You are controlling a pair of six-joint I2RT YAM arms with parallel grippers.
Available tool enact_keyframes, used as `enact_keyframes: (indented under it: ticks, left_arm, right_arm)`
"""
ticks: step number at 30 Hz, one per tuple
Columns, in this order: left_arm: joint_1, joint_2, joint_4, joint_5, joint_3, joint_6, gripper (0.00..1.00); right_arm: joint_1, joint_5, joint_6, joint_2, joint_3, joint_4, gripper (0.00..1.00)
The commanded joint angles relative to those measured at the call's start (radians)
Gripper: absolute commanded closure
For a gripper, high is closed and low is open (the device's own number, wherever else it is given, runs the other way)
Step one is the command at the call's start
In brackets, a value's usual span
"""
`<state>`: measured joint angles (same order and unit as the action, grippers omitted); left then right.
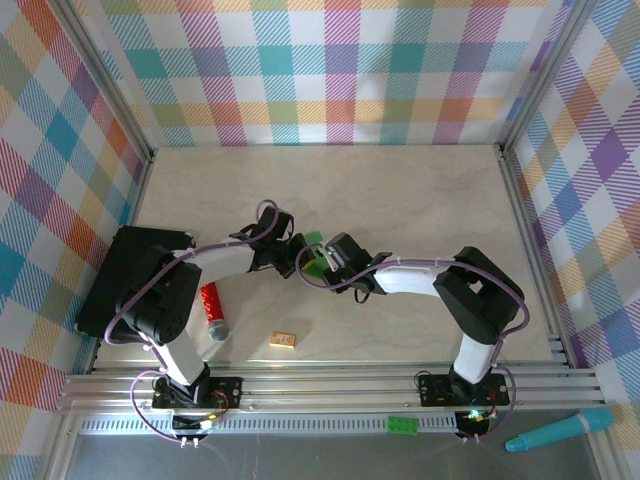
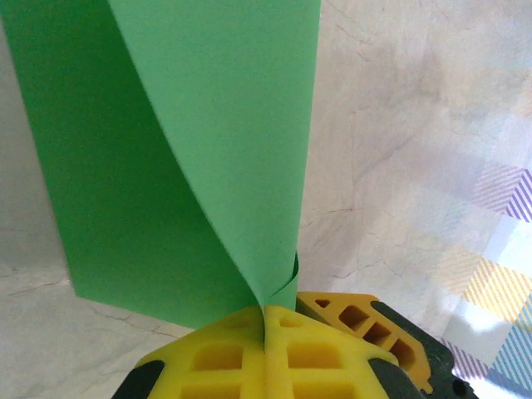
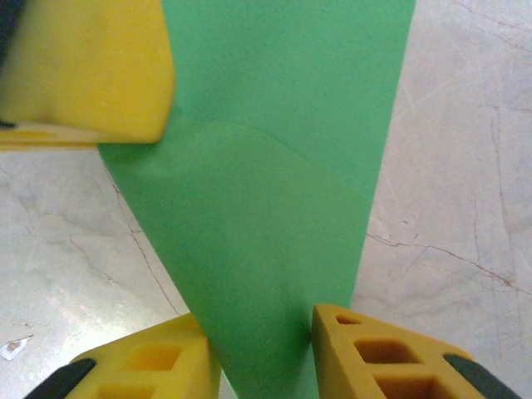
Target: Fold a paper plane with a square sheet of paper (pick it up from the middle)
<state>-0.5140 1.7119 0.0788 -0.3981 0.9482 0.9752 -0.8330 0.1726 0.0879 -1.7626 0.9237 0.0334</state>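
Ribbed yellow left hand [image 2: 264, 320] pinches thin curled green sheet [image 2: 224, 125]; right hand [image 3: 253, 332] half-open around it.

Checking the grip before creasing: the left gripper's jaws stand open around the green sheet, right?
Not open: the left gripper is shut on the green sheet, pinching it tight, as the left wrist view shows.

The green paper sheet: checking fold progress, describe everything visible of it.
Plain bright green, thin, matte, the square sheet of paper is bent over in a soft curl, not creased flat, over the pale table. The left fingers pinch it shut; it also runs between the right fingers, which stand apart.
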Motion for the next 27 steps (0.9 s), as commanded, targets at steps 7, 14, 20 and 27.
enact_keyframes:
  ticks: [7, 14, 20, 27]
  left_arm:
    - [-0.004, -0.003, 0.038, 0.010, 0.023, -0.006, 0.96]
    - [0.016, -0.037, 0.068, 0.049, 0.031, -0.010, 0.77]
    - [0.066, -0.107, 0.098, 0.114, 0.021, -0.012, 0.62]
    - [0.091, -0.154, 0.106, 0.134, -0.025, -0.008, 0.57]
  right_arm:
    - [-0.005, -0.013, -0.024, 0.024, -0.013, -0.008, 0.72]
    - [-0.005, -0.052, -0.026, 0.020, -0.019, -0.006, 0.76]
    - [-0.005, -0.089, -0.019, 0.003, -0.013, 0.000, 0.74]
    - [-0.005, -0.085, -0.014, -0.001, 0.001, 0.008, 0.69]
